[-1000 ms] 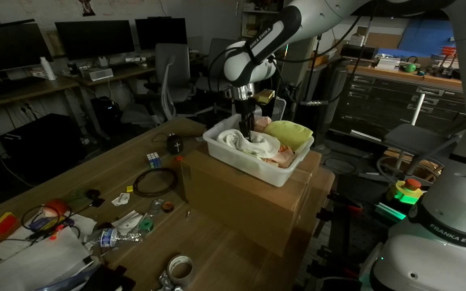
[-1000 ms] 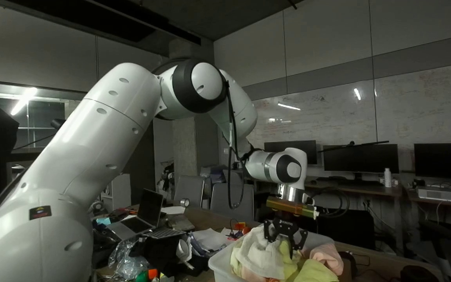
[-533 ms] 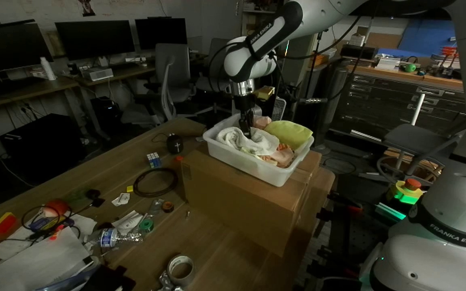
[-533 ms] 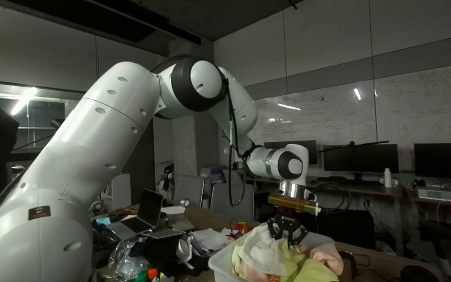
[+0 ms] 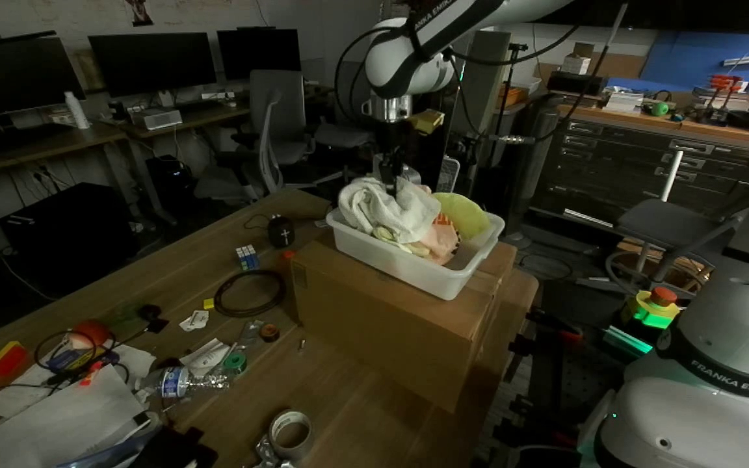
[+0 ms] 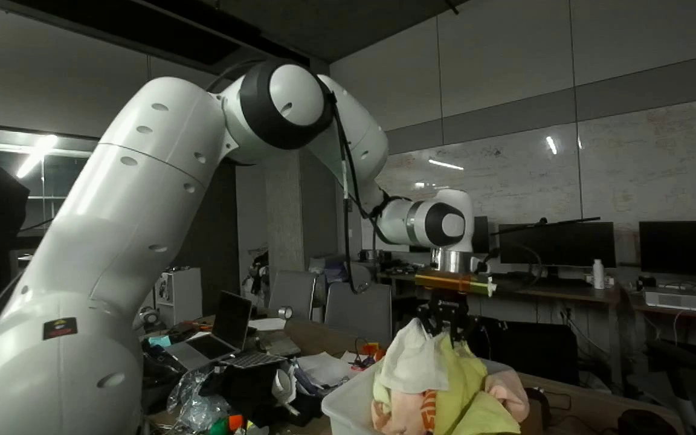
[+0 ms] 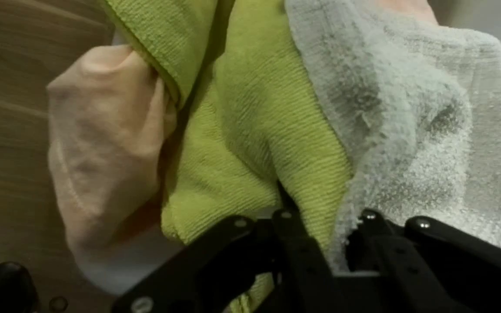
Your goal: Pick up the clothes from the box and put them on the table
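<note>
My gripper (image 5: 393, 183) is above the white plastic tub (image 5: 400, 261), shut on a white towel (image 5: 384, 208) and a yellow-green cloth (image 6: 460, 371). In the wrist view, folds of the white towel (image 7: 407, 113) and yellow cloth (image 7: 250, 113) run between the gripper's fingers (image 7: 292, 234); the fingertips are partly hidden. The bunch is raised, with its lower part hanging into the tub. A peach cloth with orange marks (image 5: 441, 239) hangs under the towel. Another peach cloth (image 6: 508, 389) lies at the tub's side, beside yellow cloth.
The tub stands on a cardboard box (image 5: 381, 318) on the wooden table (image 5: 355, 416). On the table are a tape roll (image 5: 291, 434), a plastic bottle (image 5: 183, 382), a cable coil (image 5: 249, 294), a puzzle cube (image 5: 247, 257) and a black round object (image 5: 280, 231). A laptop (image 6: 230, 320) stands farther along.
The gripper has risen, pulling the white towel and yellow cloth up out of the heap. The peach cloth with orange marks has been drawn up too. The tub has stayed in place.
</note>
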